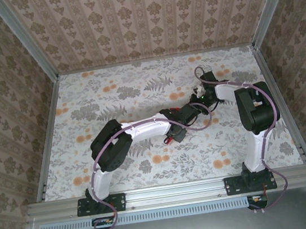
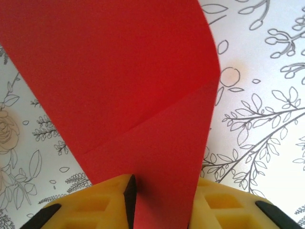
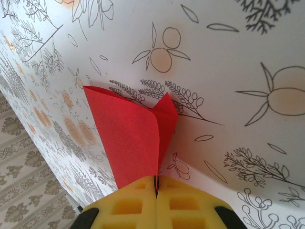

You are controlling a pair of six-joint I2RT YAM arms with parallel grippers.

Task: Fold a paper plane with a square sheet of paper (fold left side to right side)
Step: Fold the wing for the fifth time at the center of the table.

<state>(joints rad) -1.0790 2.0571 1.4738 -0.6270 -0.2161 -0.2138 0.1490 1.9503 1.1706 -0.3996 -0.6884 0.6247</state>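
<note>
Pinches the creased paper (image 3: 133, 138) tight in the right gripper (image 3: 156, 191), near the table's (image 1: 109, 86) middle, probably to pin the fold, while straddling it with left gripper (image 2: 159, 193) jaws partly apart, clamping nothing.

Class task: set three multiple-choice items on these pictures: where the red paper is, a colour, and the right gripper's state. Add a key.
1. Where is the red paper?
A. Against the far wall.
B. Between the two grippers, over the table.
C. On the near rail.

2. The left gripper's fingers are:
A. blue.
B. green.
C. yellow.

3. The right gripper is:
A. shut on the paper.
B. wide open.
C. shut on nothing.

Key: 1 B, both wrist views show it at the fingers; 2 C, yellow foam flanks the paper; 3 A, its fingers meet, pinching paper.
</note>
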